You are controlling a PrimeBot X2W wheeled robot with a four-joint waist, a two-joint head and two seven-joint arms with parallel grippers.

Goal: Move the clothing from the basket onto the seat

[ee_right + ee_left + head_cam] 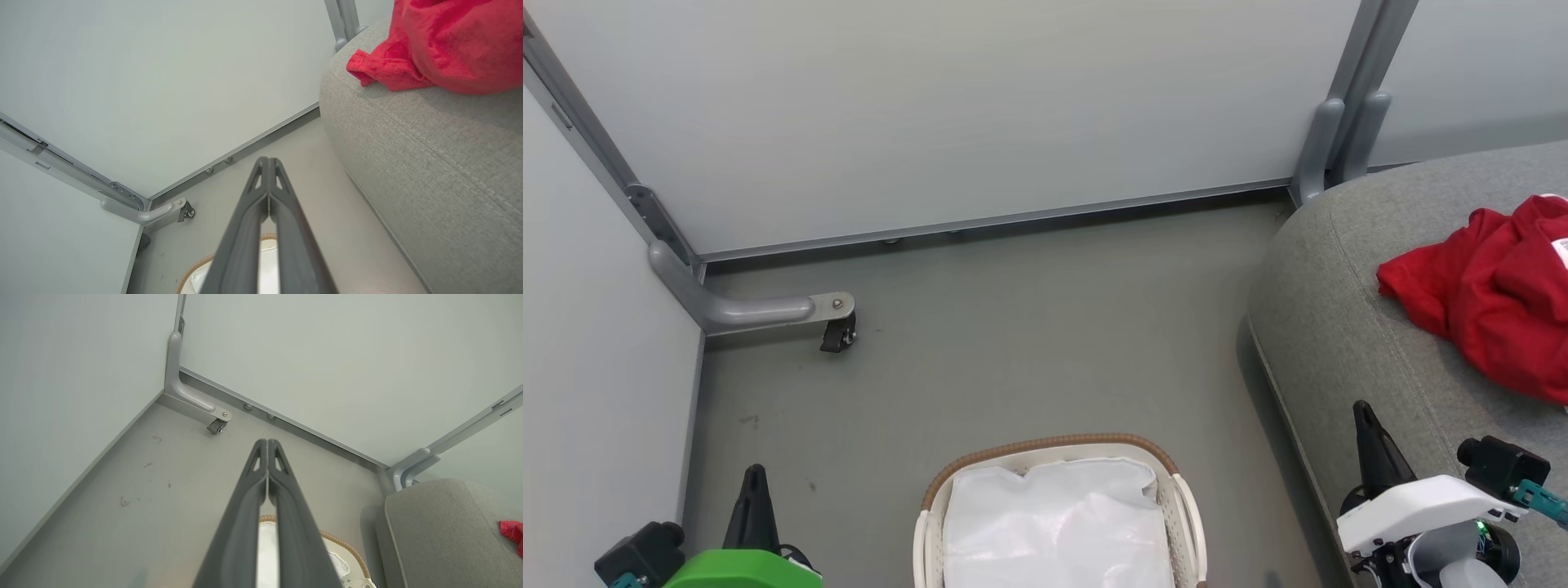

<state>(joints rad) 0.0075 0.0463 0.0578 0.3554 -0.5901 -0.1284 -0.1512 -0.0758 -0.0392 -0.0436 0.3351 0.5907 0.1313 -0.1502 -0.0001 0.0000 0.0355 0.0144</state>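
Bright, even, soft-shadowed light; sharp focus; wrist views bow at edges.

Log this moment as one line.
basket: white liner showing | clothing: red heap on seat | left claw: shut, empty | right claw: shut, empty | stage: transfer looks done

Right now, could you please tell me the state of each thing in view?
basket, upright on the floor, showing its white liner, no red garment visible inside
seat, carrying the clothing
clothing, crumpled in a heap on the seat
left gripper, jaws shut, holding nothing
right gripper, jaws shut, holding nothing
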